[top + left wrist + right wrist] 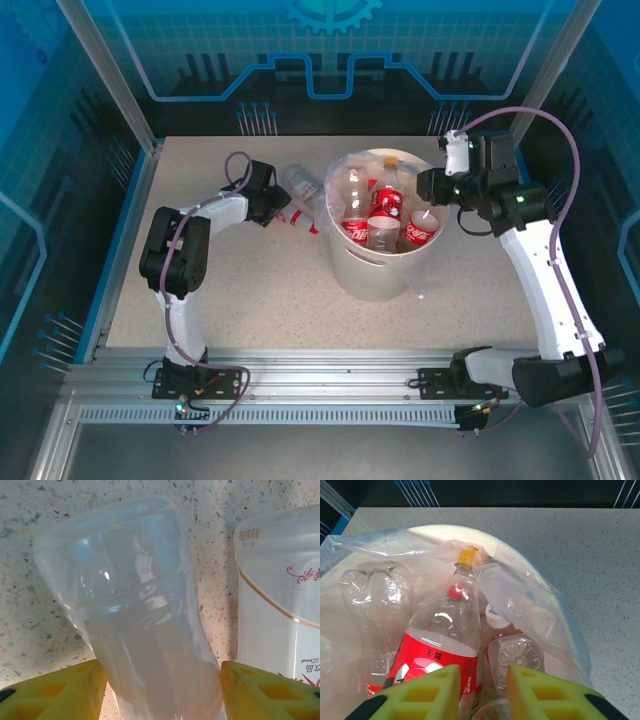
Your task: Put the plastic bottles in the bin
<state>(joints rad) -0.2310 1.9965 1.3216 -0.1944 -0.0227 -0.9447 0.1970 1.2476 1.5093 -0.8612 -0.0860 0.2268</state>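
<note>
Our bin [352, 272], lined with a clear bag [520, 595], stands mid-surface [250, 310] and holds several plastic bottles [388, 208]; from the right wrist we see a red-labelled bottle [437, 650] with a yellow cap and an upended clear bottle [375, 600] at its left; the right tool [482, 692] hangs over them, fingers close together, gripping nothing; left of the bin, the left tool [162, 685] stands apart astride an unlabelled bottle [140, 620] lying on the surface, a white-labelled bottle [280, 605] just beside it; whether the pads press we cannot tell.
</note>
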